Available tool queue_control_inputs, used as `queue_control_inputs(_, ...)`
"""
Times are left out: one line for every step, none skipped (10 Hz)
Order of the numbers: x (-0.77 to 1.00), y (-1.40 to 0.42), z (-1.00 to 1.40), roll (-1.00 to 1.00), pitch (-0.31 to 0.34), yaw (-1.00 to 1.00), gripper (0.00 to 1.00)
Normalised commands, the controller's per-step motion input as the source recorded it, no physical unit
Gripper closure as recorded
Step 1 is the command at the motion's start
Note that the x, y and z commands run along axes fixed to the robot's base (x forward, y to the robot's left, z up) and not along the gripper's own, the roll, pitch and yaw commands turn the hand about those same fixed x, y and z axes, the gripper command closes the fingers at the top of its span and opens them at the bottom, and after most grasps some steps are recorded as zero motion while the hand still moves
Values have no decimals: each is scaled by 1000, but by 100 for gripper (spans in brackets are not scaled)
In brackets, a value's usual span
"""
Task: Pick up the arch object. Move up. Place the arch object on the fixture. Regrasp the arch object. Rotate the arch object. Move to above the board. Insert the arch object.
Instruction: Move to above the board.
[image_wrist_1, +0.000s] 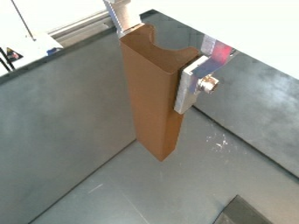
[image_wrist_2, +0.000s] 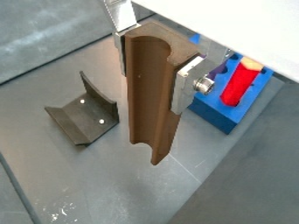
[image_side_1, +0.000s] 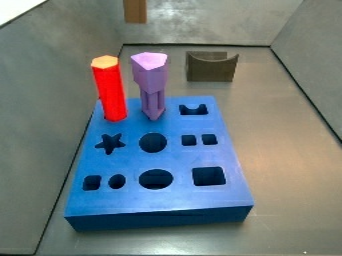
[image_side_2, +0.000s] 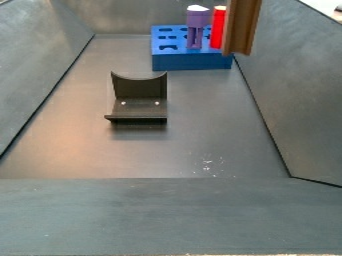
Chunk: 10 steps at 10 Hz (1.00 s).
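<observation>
We see our two-finger gripper (image_wrist_2: 149, 66) carrying the long brown arch-notched column (image_wrist_2: 153, 96) high above bare grey floor (image_side_2: 201, 140), with open room all round it. The dark U-topped fixture (image_side_2: 136, 98) stands alone. On the thick blue board (image_side_1: 160, 160), the red hexagonal peg (image_side_1: 108, 88) and purple pentagonal peg (image_side_1: 150, 82) crowd the far edge.

The gripper (image_wrist_2: 149, 63) holds the arch object (image_wrist_2: 152, 96) upright, above the floor. Below it sits the fixture (image_wrist_2: 82, 111), apart from the board (image_wrist_2: 228, 109).

Floor (image_side_2: 201, 130): dark grey, scuffed, walled in.
Fixture (image_side_2: 136, 98): rests on floor, mid-area.
Board (image_side_1: 158, 160): blue, flat on floor, well apart from fixture.
Pincer (image_wrist_2: 162, 63): held above floor, gripping the arch object (image_wrist_2: 152, 96).
</observation>
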Motion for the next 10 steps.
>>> queue_control_inputs(-37,19,926,-134,25,-18,100)
queue_control_inputs(-26,15,791,-132,28,-18,100)
queue_control_inputs(-15,13,604,-128,28,-18,100)
queue_control_inputs(-12,10,466,-127,28,-18,100)
queue_control_inputs(-13,8,284,-127,26,-21,100)
queue_control_inputs(-13,6,192,-127,25,-22,100)
queue_control_inputs(347,-1000,45,118,136,-251,100)
queue_control_inputs(349,-1000,44,163,142,-208,100)
queue_control_inputs(361,-1000,45,144,148,-98,100)
queue_control_inputs(372,-1000,45,91,150,-60,100)
